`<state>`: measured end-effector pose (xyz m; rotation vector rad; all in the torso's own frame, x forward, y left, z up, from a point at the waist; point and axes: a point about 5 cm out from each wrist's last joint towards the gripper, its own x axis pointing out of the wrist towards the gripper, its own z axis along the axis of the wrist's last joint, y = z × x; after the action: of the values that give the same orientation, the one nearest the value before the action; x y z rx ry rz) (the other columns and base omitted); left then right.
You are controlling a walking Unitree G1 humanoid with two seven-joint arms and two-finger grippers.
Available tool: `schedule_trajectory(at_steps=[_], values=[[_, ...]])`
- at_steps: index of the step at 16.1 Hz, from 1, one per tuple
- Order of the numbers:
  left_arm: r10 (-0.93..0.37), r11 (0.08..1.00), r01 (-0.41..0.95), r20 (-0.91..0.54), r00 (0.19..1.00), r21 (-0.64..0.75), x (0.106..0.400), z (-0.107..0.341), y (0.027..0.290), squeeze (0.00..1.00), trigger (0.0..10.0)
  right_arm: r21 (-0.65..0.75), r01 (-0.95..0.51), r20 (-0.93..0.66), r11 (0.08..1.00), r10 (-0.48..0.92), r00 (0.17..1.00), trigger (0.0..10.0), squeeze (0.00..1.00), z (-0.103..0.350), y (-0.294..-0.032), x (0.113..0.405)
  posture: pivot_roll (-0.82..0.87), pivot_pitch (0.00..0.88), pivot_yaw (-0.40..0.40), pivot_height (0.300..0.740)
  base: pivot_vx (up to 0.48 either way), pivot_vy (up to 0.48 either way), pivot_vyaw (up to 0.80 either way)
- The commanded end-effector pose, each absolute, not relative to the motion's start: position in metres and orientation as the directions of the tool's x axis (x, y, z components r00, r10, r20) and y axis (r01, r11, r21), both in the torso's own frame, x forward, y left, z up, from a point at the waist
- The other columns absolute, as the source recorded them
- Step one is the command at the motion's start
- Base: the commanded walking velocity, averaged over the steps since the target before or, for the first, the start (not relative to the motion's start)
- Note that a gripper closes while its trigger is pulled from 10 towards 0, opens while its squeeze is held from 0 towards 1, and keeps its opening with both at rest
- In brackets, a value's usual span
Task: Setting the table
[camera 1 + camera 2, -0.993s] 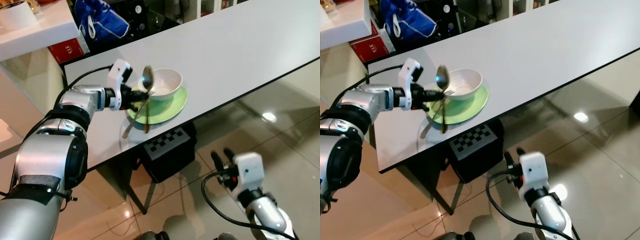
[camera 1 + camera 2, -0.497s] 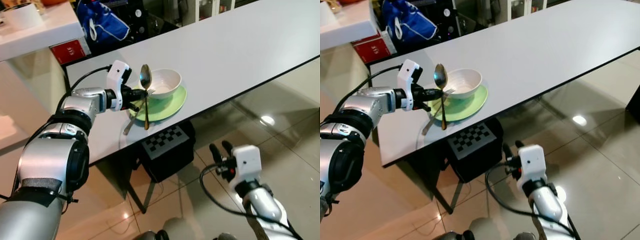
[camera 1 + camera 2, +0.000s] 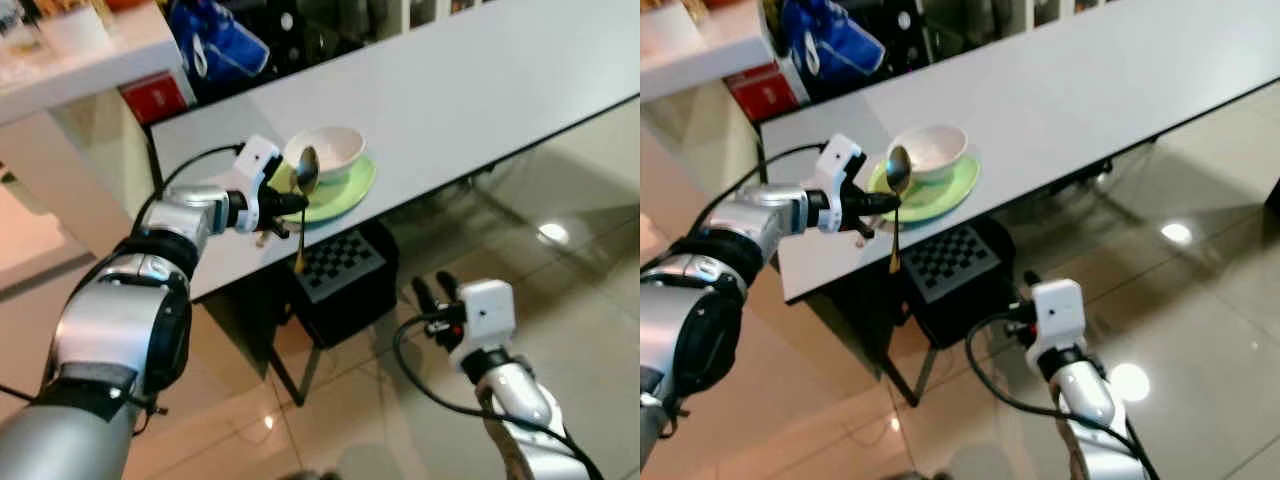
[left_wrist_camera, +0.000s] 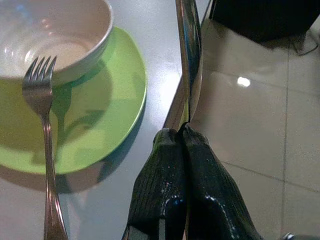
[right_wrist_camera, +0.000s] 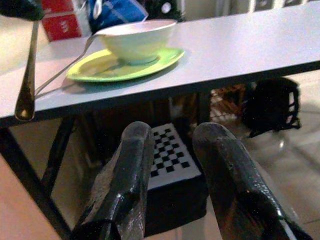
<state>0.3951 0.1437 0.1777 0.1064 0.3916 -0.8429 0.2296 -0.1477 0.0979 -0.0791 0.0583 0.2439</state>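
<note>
Drawn back off the plate (image 3: 345,190), left tool (image 3: 290,203) pinches the spoon (image 3: 303,200) upright.

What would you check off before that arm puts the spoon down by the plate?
1. Spoon held firmly: ok, the left pincer is shut on its handle.
2. Spoon over the table: not ok, its lower end hangs past the table's edge.
3. Green plate and bowl in place: ok, bowl sits on plate.
4. Fork out of the way: ok, it leans on the bowl's rim, apart from the spoon.
5. Right pincer clear: ok, open, low over the floor.
</note>
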Motion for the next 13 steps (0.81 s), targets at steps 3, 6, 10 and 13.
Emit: schedule_trajectory(at_steps=[3, 6, 10, 13], values=[[-0.697, 0.653, 0.757, -0.378, 0.609, 0.016, 0.3979, 0.1874, 0.1463, 0.0, 0.0, -0.051, -0.251, -0.07, 0.967, 0.247, 0.967, 10.0, 0.0, 0.0945, -0.142, 0.2269, -0.21, 0.0, 0.219, 0.74, 0.297, 0.0, 0.0], [-0.695, 0.655, 0.756, -0.377, 0.612, 0.019, 0.3978, 0.187, 0.1472, 0.0, 0.0, -0.05, -0.258, -0.067, 0.965, 0.254, 0.965, 10.0, 0.0, 0.0941, -0.1396, 0.2287, -0.2, 0.0, 0.218, 0.74, 0.46, 0.0, 0.0], [-0.705, 0.647, 0.762, -0.369, 0.605, 0.013, 0.3982, 0.1896, 0.1458, 0.0, 0.0, -0.046, -0.262, -0.066, 0.964, 0.259, 0.964, 10.0, 0.0, 0.0932, -0.1385, 0.2284, -0.21, 0.0, 0.22, 0.74, 0.449, 0.0, 0.0], [-0.712, 0.641, 0.768, -0.365, 0.6, 0.014, 0.3986, 0.1914, 0.1435, 0.0, 0.0, -0.042, -0.264, -0.067, 0.964, 0.261, 0.963, 10.0, 0.0, 0.0923, -0.1389, 0.2276, -0.21, 0.0, 0.218, 0.74, 0.444, 0.0, 0.0]])
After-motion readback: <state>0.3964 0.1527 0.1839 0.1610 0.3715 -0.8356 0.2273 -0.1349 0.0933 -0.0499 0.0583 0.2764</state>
